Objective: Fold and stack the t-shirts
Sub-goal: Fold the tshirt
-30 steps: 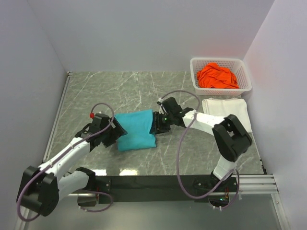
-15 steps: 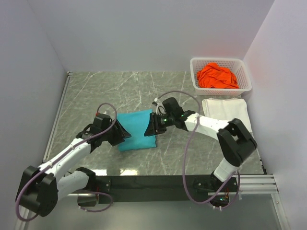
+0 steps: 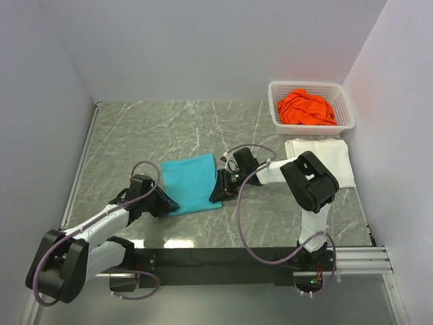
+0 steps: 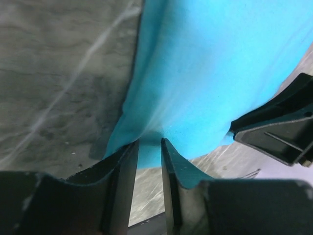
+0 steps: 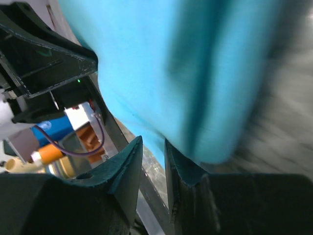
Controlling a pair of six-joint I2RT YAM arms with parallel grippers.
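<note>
— Grey marbled table (image 3: 135,128) between pale walls, seen from above. Folded teal t-shirt (image 3: 193,183) flat near the middle, left gripper (image 3: 164,202) at its near-left edge, right gripper (image 3: 218,193) at its right edge.
— And the other shirts?
— Orange t-shirt (image 3: 308,107) bunched in the white basket (image 3: 277,91) at the far right. White t-shirt (image 3: 325,152) folded just in front of that basket, well apart from the teal one.
— Left wrist view?
— Black fingers (image 4: 122,166) nearly together, not yet pinching the teal hem. Bare table to the left.
— Right wrist view?
— Much the same: dark fingers (image 5: 127,166) close together, closing at the teal edge. Blurred cloth across most of the view.
</note>
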